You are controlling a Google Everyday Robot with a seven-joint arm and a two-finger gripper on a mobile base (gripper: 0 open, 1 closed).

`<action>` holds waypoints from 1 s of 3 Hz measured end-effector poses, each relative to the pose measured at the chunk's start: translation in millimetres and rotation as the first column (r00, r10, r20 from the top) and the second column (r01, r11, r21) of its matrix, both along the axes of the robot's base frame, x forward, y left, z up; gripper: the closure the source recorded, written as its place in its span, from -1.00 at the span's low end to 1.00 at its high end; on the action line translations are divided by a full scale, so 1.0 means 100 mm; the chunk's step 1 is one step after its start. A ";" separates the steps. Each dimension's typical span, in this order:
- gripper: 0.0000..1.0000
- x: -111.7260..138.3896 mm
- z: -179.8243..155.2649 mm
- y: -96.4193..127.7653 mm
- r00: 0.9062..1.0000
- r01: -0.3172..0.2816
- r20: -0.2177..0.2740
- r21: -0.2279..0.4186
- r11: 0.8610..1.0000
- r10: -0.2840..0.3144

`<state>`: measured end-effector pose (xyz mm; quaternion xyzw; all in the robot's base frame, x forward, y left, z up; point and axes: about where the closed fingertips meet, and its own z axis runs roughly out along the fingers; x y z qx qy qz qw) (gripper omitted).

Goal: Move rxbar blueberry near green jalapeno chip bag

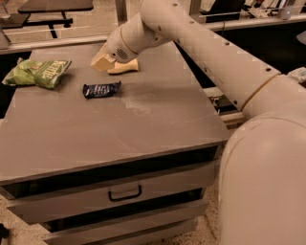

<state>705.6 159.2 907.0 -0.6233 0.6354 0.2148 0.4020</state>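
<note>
My gripper (99, 62) hangs over the far part of the grey cabinet (143, 139). That cabinet's flat top carries a pale smudge (137, 107) near its middle. Its front holds a drawer (114, 191) with a black handle (125, 194), with dark gaps above and below it. A speckled floor (24, 232) lies at the cabinet's foot. Behind the cabinet a light rail (52, 42) runs along its far edge, and beyond that stands a dark table (55, 5) on black legs over a tan floor. To the cabinet's right runs a dark counter (258, 33).
</note>
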 end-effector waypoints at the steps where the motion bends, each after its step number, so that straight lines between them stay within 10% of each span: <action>1: 0.72 0.10 0.03 0.08 1.000 0.005 0.012 0.035 0.999 -0.006; 3: -0.21 -0.03 -0.28 -0.19 0.996 -0.004 -0.084 -0.071 0.997 -0.002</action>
